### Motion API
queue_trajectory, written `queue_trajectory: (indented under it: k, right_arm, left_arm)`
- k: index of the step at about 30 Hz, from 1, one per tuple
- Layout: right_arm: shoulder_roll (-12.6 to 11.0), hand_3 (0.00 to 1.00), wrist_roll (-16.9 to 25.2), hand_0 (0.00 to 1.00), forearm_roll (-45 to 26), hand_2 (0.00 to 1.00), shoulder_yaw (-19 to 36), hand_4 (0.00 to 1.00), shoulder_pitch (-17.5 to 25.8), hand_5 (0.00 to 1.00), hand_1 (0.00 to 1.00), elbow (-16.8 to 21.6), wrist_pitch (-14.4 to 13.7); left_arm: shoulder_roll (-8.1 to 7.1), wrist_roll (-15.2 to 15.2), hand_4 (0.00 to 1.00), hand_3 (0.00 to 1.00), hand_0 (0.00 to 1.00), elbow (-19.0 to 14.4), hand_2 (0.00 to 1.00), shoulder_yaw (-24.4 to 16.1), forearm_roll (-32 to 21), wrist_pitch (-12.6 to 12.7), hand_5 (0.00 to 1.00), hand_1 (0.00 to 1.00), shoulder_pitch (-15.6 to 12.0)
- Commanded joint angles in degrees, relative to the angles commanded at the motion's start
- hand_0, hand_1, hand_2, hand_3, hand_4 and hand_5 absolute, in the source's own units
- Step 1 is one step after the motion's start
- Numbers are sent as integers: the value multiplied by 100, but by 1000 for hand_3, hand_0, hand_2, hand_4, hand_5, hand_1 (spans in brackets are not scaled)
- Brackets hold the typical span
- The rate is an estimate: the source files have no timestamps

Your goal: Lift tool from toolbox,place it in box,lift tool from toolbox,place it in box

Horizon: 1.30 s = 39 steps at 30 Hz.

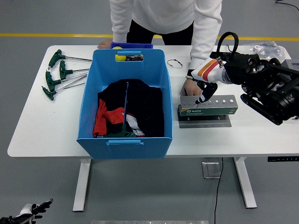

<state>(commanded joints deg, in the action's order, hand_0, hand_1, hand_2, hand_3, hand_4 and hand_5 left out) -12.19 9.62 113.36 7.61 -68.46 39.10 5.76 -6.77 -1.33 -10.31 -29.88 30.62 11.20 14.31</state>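
Right hand over the grey metal tool holder, at about 3 o'clock from the blue bin.

The grey metal tool holder with a green labelled front (208,106) sits on a flat grey base plate on the white worktop (37,126); its top face has a row of round holes. The robot's right hand (207,91), white with orange and red bands at the wrist, is at the holder's left end, fingers curled downward onto the top; I cannot tell whether they grip anything. A person's hand (190,87) rests at the holder's 11 o'clock corner. The large blue plastic bin (125,100) holds black and red cloth. Green T-handled wrenches (58,74) lie at the worktop's 9 o'clock side. The left hand (28,211) hangs below the worktop at 7 o'clock, fingers spread.
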Motion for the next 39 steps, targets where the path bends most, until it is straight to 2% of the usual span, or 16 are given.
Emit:
queue_trajectory:
  k: [5, 6, 11, 12, 17, 18, 29, 30, 39]
  right_arm:
    - [-35, 164, -10, 172, -92, 160, 61, 900, 18, 623, 105, 7, -103]
    - [-38, 123, -13, 107, -104, 111, 71, 831, 22, 601, 59, 8, -117]
    - [-74, 123, -40, 107, -194, 111, 197, 831, 50, 601, 59, 42, -177]
    - [-83, 99, -45, 64, -202, 77, 244, 769, 58, 603, 29, 56, -194]
    - [-136, 99, -51, 64, -234, 77, 471, 769, 81, 603, 29, 128, -255]
    - [-149, 75, -51, 30, -234, 50, 501, 754, 79, 600, 2, 148, -255]
    - [-332, 66, -73, 7, -336, 35, 791, 771, 34, 603, 2, 479, -107]
    - [-348, 59, -80, 2, -352, 17, 803, 802, 25, 642, 2, 510, -90]
    - [-550, 58, -146, 2, -571, 13, 1181, 805, -5, 652, 2, 955, 57]
  left_arm:
    - [4, -15, 719, 601, 877, 0, 778, -63, 63, -4, 552, 797, -18]
    - [5, -19, 717, 601, 876, 0, 778, -79, 80, -5, 551, 796, -21]
    - [15, -43, 717, 601, 876, 0, 778, -176, 179, -8, 551, 796, -49]
    - [18, -48, 717, 600, 876, 0, 779, -197, 200, -8, 550, 796, -57]
    - [24, -69, 717, 600, 876, 0, 779, -255, 267, -14, 550, 796, -94]
    - [24, -72, 715, 599, 876, 0, 778, -268, 283, -15, 549, 796, -99]
    - [15, -96, 715, 599, 876, 0, 778, -352, 372, -30, 549, 796, -159]
    - [14, -94, 715, 599, 876, 0, 779, -343, 362, -31, 549, 796, -158]
    - [10, -100, 715, 599, 875, 0, 779, -410, 398, -36, 550, 796, -155]
